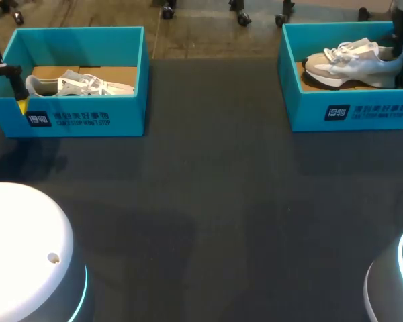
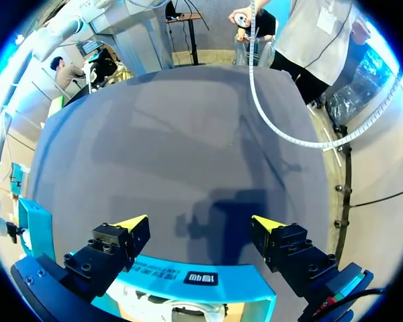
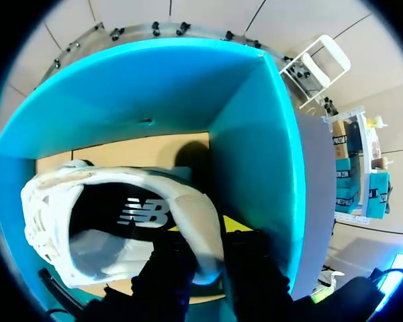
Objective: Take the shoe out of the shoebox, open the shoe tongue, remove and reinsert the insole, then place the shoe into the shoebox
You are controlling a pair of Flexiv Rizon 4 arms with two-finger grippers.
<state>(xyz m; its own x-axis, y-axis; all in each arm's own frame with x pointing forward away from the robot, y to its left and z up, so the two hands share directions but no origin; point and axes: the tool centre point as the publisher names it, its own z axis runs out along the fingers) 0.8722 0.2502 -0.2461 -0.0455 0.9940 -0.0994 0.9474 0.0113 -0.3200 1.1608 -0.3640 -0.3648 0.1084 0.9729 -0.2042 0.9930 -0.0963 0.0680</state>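
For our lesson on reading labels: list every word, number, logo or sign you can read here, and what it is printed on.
Left turquoise cardboard shoebox, front wall: dark square logo reading 得物, and dark lettering reading 得到美好事物 and CAN'T STOP WON'T STOP.
Right turquoise cardboard shoebox, front wall: same print.
Dark insole inside the white sneaker: a white logo mark, no readable word.
No numbers seen.

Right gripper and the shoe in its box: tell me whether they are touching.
Touching. The right wrist view shows the right gripper shut on the shoe at its heel, one finger on each side.
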